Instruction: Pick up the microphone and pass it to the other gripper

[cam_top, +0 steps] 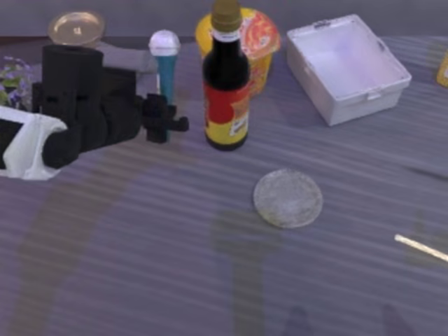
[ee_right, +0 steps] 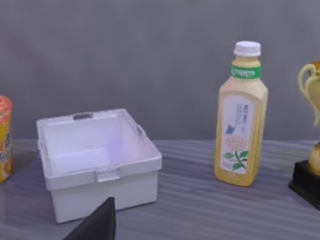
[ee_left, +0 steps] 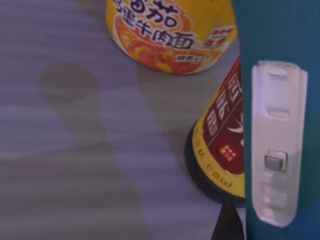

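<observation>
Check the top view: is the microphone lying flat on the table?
No, the microphone stands upright, white head up, at the left gripper.

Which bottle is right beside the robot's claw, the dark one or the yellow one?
The dark sauce bottle. It stands beside the left end effector and the microphone, while the pale yellow bottle stands off past the white bin.

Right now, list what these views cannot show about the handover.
- Left gripper: top view, fingers by the microphone; contact unclear.
- Microphone head: left wrist view, cut off by the edge.
- Bottle base: left wrist view, partly behind the microphone.
- Right gripper: one fingertip in its wrist view; absent from top view.
</observation>
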`<state>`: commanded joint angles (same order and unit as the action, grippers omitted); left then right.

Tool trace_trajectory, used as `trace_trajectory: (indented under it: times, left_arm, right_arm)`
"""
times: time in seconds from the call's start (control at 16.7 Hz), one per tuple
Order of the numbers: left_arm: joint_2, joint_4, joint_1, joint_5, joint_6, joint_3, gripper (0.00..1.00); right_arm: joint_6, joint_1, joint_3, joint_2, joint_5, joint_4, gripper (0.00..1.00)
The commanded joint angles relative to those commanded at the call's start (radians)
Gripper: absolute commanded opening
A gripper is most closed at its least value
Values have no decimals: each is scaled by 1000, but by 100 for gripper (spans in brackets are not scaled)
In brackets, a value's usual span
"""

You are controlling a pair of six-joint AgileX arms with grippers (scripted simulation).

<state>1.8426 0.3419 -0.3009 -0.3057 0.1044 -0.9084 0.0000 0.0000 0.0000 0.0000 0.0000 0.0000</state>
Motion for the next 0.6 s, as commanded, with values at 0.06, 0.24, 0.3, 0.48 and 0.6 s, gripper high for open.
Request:
trace_trajectory:
  times: [0.06, 0.24, 0.3, 0.48, 0.6]
  left_arm:
    - [-22, 92, 3, -34, -17, 26, 0]
    - [-95, 336, 13, -127, -66, 95, 0]
    - [-120, 398, 17, -152, -81, 114, 0]
    - [-178, 522, 25, -207, -113, 154, 0]
    - [-195, 552, 27, -222, -123, 164, 0]
  right_arm:
    - [0, 0, 0, 0, 0, 0, 100]
    - [0, 0, 0, 0, 0, 0, 100]
    - [0, 0, 0, 0, 0, 0, 100]
    - [0, 0, 0, 0, 0, 0, 100]
    - [0, 0, 0, 0, 0, 0, 100]
